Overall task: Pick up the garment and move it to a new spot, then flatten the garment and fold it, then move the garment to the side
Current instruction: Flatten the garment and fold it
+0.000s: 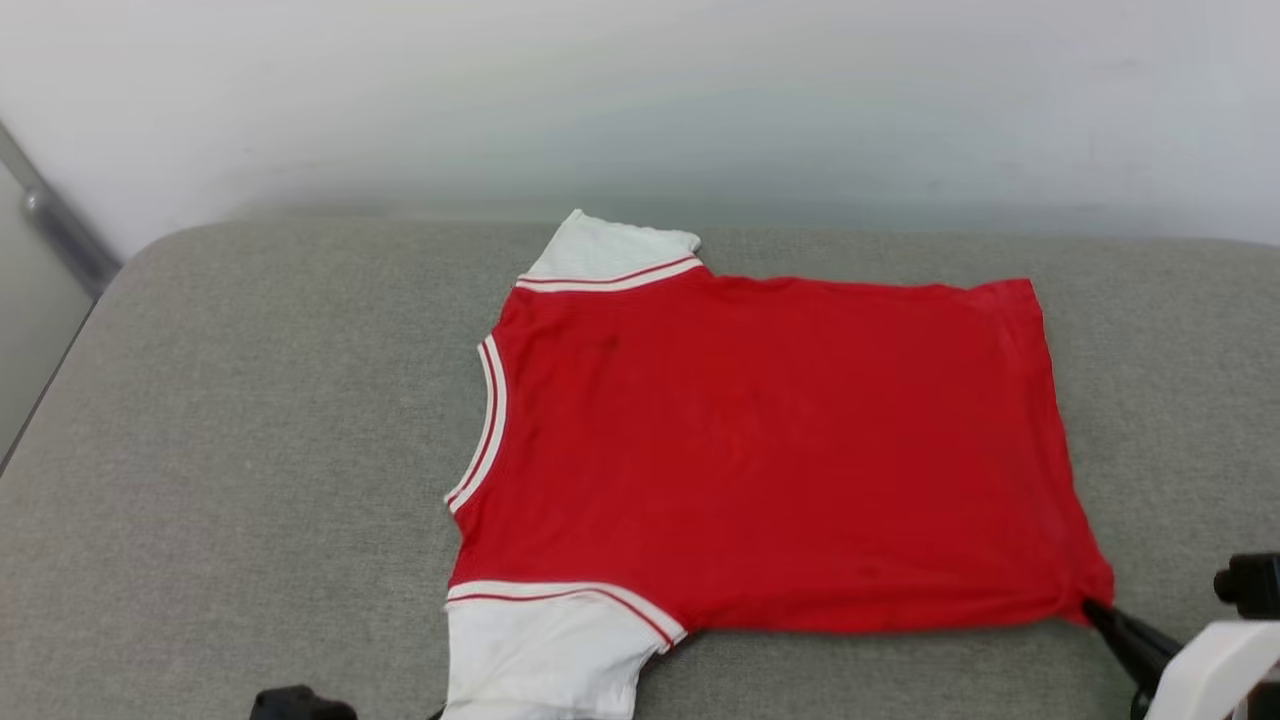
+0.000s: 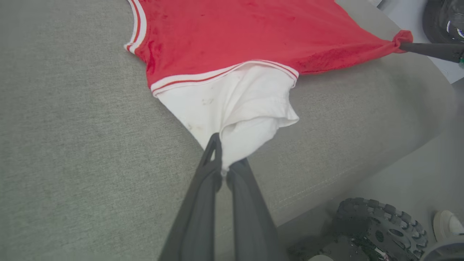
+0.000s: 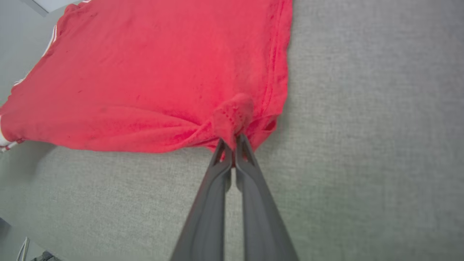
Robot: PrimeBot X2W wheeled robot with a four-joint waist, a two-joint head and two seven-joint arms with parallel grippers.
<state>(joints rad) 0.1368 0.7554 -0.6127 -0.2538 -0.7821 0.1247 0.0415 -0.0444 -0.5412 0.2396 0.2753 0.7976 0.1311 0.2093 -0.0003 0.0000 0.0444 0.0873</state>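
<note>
The head view's bottom edge cuts off the near white sleeve. A dark shape at 7 o'clock shows too little to identify. At 4 o'clock only the tips of the right fingers and a piece of pale forearm come into view. The garment shows a plain red face, and its underside is hidden.

It rests on a grey woven cushion with rounded corners, in front of a pale wall. In the left wrist view, a dark studded wheel stands on the pale floor at 5 o'clock, below the cushion's edge.

The garment lies spread flat on the middle of the cushion. In the head view its neckline points to 9 o'clock and its hem to 3 o'clock. The left fingers are pressed together on the end of the near sleeve, pinching white cloth that is drawn to a point toward 6 o'clock. The right fingers pinch the near hem corner. That corner is bunched into a small red knot just above their tips in the right wrist view.
</note>
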